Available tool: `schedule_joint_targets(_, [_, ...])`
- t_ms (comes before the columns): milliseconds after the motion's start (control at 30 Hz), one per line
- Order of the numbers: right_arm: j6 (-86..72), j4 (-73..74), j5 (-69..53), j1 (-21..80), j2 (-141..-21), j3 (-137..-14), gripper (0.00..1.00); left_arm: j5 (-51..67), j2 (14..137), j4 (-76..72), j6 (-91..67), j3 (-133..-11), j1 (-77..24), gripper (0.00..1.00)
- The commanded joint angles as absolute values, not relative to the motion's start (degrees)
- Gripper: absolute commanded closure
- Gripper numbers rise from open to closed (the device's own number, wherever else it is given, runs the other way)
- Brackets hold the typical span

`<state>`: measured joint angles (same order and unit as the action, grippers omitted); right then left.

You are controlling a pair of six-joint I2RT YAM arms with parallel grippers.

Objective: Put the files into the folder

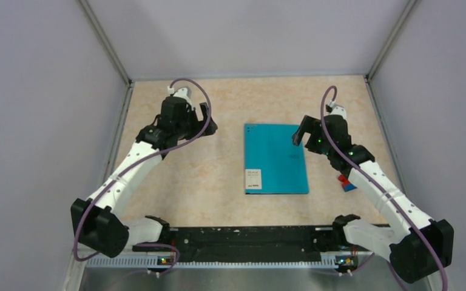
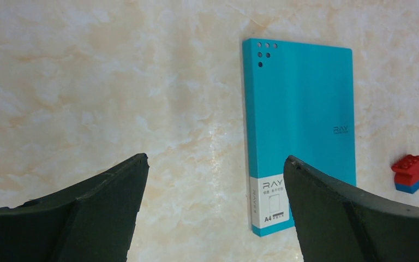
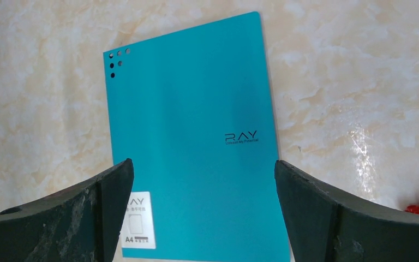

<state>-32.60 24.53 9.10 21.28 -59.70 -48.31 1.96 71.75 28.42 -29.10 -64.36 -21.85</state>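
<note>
On beige marbled desk: flat teal-blue plastic folder, shut, probably enclosing unseen files. Left end effector, right end effector: spread wide, empty.

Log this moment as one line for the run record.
folder: closed, flat on table | files: not visible | left gripper: open, empty, left of folder | right gripper: open, empty, at folder's right edge | toy block: right of folder

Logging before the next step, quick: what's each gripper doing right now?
Left gripper: open, holding nothing, off to the left of the folder.
Right gripper: open, holding nothing, above the folder.
</note>
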Motion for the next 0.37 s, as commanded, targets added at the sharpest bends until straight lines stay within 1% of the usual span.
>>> schedule_joint_targets(0, [-32.37,19.65,10.46,21.71,-58.26,-48.33,0.01,-2.87,70.80,28.05,-27.85,-64.55,-21.97,0.01])
schedule_joint_targets(333, [-32.34,18.30,11.72,21.71,-60.60,-50.14,0.01,-2.16,70.96,28.02,-26.36,-65.64,-21.88,0.01])
